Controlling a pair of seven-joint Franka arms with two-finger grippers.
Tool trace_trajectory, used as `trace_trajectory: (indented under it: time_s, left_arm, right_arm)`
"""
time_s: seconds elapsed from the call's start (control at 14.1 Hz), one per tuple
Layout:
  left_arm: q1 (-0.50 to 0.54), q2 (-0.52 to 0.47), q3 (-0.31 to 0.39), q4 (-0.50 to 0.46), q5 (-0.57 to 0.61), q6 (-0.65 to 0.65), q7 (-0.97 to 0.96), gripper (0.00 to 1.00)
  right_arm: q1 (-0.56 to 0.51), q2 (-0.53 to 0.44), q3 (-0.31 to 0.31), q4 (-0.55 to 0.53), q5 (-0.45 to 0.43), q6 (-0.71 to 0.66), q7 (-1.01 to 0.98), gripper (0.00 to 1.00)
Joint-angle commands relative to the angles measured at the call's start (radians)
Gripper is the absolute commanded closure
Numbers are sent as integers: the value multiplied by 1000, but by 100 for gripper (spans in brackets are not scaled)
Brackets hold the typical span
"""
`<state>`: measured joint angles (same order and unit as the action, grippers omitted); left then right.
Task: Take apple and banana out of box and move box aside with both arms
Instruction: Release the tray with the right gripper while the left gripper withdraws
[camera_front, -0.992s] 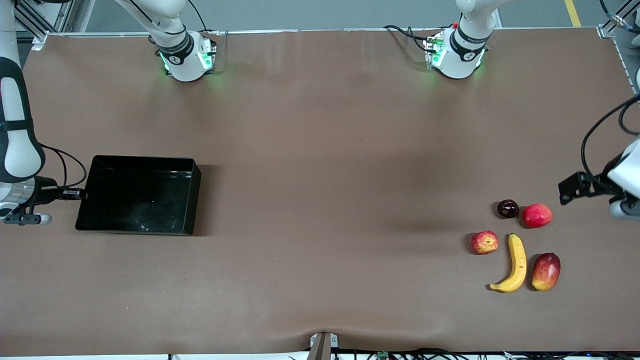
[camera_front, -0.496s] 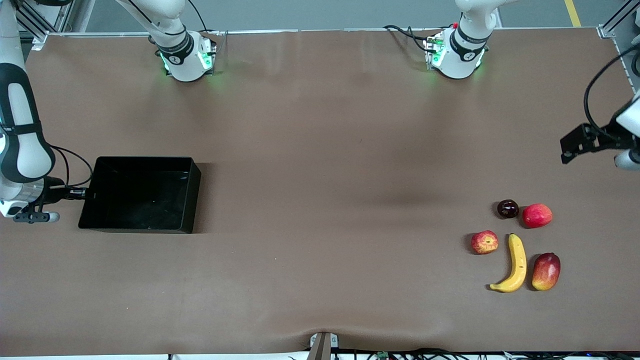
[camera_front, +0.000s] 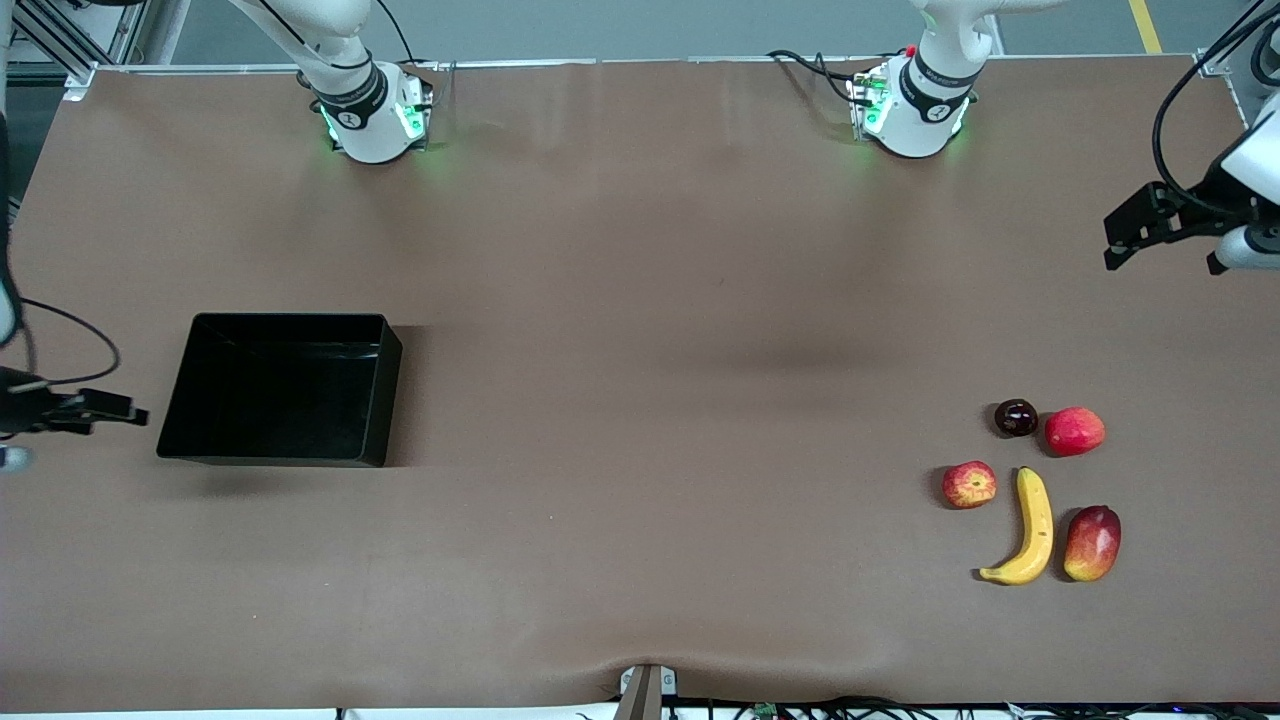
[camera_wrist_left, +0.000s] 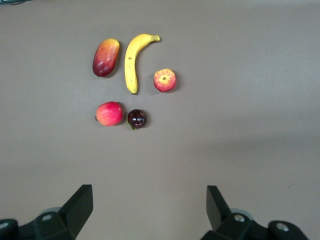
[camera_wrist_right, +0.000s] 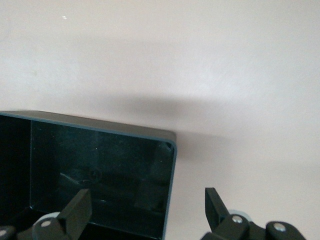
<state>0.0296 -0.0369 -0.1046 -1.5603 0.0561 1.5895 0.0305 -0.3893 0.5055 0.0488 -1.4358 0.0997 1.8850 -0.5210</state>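
Sitting empty near the right arm's end of the table, the box is a shallow glossy black tray with low walls. The right gripper hangs just beside its short wall, fingers spread and holding nothing; a level drift toward that wall would pass over the box. Toward the left arm's end lie the streaked red-yellow apple and, just beside it, the curved yellow banana, among other fruit. The left gripper hovers near that edge, jaws spread, empty.

No readable text, labels, brands or numbers on anything.
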Motion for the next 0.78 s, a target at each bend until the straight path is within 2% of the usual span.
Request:
trace_trajectory:
  time_s: [0.0,0.14,0.35,0.43,0.71]
  left_arm:
    - [-10,-29,9,-34,-16,-6,-9,0]
    - [-11,-25,9,-32,-16,-6,-9,0]
    - [-13,-23,5,-37,-18,-8,-6,0]
    - [-13,-21,5,-37,-18,-8,-4,0]
    - [-8,-21,5,-34,-19,-26,-7,0]
  right_arm:
    - [79,-2,-6,190,-103,-95,-8,0]
    - [99,-19,17,250,-92,-202,-7,0]
    - [177,-82,43,253,-89,-225,24,0]
    - [190,-134,43,239,-84,-239,68,0]
    - [279,-241,46,222,-93,-423,369,0]
